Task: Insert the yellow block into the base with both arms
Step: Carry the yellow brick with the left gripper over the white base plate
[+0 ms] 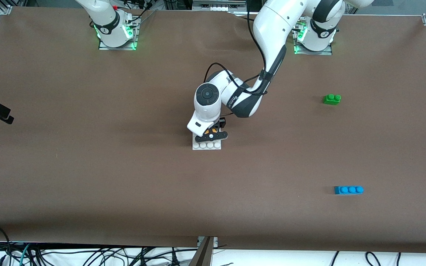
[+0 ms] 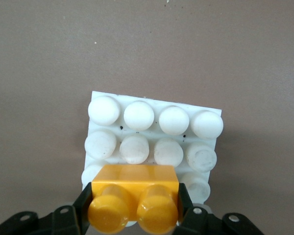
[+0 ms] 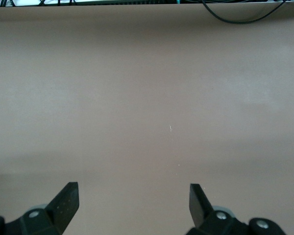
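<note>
The left gripper [image 1: 212, 136] is down over the base [image 1: 207, 145] near the middle of the tabletop [image 1: 87, 166]; its jaws are clamped on the yellow block [image 2: 135, 197], one finger against each end, studs facing the wrist camera. The block sits over the row of the base farthest from the front camera; whether it is pressed fully home cannot be judged, as the gripper hides the joint. Two full rows of white studs on the base are exposed. The right gripper [image 3: 134, 203] waits over bare tabletop toward the right arm's end, jaws wide apart and holding nothing. A green brick [image 1: 332, 99] and a blue brick [image 1: 348, 190] lie toward the left arm's end, well apart from each other; the blue one lies nearer the front camera.
</note>
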`<state>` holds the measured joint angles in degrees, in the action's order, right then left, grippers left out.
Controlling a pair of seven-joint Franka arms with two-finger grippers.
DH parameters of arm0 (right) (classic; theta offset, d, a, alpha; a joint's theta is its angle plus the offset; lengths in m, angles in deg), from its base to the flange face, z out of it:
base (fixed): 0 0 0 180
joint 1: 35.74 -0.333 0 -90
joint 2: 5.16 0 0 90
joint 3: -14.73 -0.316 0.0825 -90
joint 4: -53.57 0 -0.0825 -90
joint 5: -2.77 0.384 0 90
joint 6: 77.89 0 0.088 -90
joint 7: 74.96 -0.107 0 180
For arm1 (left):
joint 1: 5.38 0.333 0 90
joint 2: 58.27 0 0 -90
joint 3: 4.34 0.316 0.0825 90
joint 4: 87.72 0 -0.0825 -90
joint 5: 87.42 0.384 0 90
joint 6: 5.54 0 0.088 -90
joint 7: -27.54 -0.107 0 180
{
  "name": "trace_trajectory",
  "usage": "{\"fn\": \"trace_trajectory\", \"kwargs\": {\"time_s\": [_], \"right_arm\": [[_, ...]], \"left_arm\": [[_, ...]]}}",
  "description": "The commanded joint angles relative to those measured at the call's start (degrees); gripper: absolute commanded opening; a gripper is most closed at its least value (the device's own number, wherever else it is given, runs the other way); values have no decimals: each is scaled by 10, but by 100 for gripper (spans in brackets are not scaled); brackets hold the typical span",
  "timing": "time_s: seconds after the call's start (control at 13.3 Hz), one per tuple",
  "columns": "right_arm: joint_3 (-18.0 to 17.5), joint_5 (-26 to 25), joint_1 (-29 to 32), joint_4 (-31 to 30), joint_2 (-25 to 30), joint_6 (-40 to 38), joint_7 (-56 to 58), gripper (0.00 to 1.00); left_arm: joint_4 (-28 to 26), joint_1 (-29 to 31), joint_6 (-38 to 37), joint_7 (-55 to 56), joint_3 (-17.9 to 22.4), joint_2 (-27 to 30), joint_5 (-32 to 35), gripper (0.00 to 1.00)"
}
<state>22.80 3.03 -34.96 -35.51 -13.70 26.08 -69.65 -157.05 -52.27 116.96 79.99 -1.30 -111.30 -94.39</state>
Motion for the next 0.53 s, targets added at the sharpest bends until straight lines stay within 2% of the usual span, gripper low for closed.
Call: {"fn": "trace_trajectory", "kwargs": {"time_s": [0.0, 0.38, 0.45], "right_arm": [[-4, -1, 7, 14, -5, -11, 3, 100], [-4, -1, 7, 14, -5, -11, 2, 100], [-4, -1, 7, 14, -5, -11, 3, 100]], "left_arm": [[22, -10, -3, 8, 7, -15, 10, 0], [21, -12, 5, 10, 7, -23, 7, 0], [21, -12, 5, 10, 7, -23, 6, 8]]}}
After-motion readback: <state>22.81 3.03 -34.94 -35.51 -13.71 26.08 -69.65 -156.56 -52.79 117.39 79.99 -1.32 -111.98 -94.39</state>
